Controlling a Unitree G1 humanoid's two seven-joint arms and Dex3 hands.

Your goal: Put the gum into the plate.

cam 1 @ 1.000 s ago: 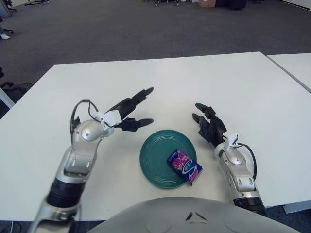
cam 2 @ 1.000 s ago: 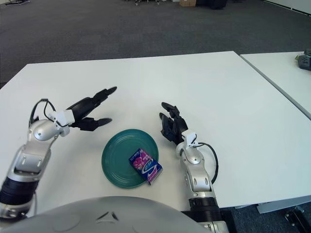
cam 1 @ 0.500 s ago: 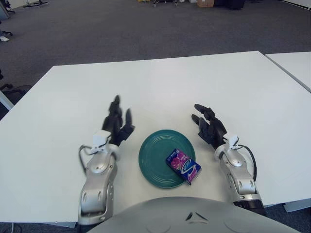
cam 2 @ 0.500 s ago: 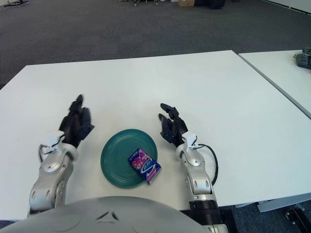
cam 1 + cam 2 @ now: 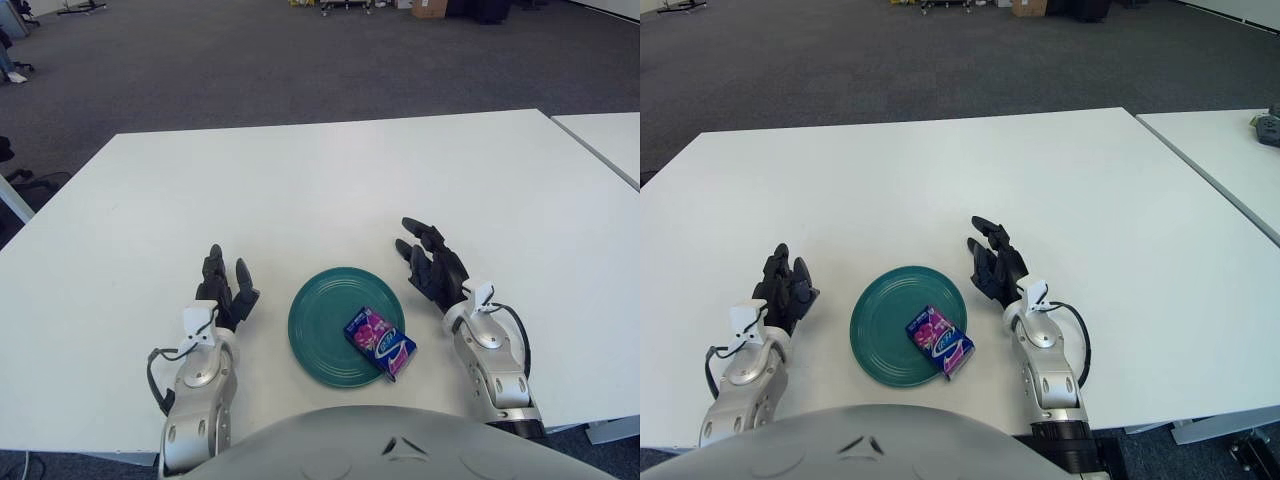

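Now — gum [image 5: 380, 344] in plate [image 5: 320, 320] | between left hand [image 5: 224, 297] and right hand [image 5: 432, 268] — both spread, empty

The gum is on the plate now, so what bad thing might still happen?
The gum lies at the near right edge of the plate, one corner poking over the rim, so a bump might slide it off. The right hand shows just right of the plate with open fingers; a careless move might nudge it. The left hand shows just left of it, open too.

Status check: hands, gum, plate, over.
Left hand open, left of plate. Right hand open, right of it. Gum lies in plate, at its near right rim. Nothing in the way.
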